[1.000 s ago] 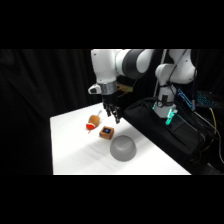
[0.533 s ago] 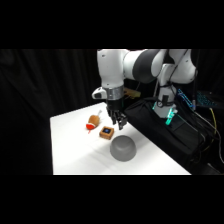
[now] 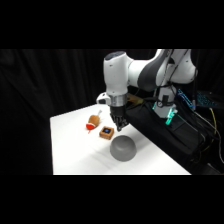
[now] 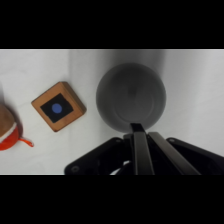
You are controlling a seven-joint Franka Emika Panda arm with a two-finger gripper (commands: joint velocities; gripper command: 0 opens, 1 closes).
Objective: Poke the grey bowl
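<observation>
Hanging over the white table (image 3: 75, 145), my gripper (image 3: 119, 126) points straight down, its tip just above and behind the grey bowl (image 3: 123, 148). In the wrist view my gripper (image 4: 137, 131) shows its two fingers (image 4: 141, 150) pressed together into one narrow dark bar, holding nothing; the tip overlaps the near rim of the grey bowl (image 4: 131, 95), though I cannot tell whether it touches the dome or hovers a little above it. The bowl sits rim-down as a smooth matte dome near the table's front edge in the side view. Just beside it, toward the table's middle, lies a small brown block (image 3: 106, 132) with a dark square face and a blue dot, clear in the wrist view (image 4: 58, 106). Beyond the block rests an orange-red and tan toy (image 3: 93, 121), apart from both.
</observation>
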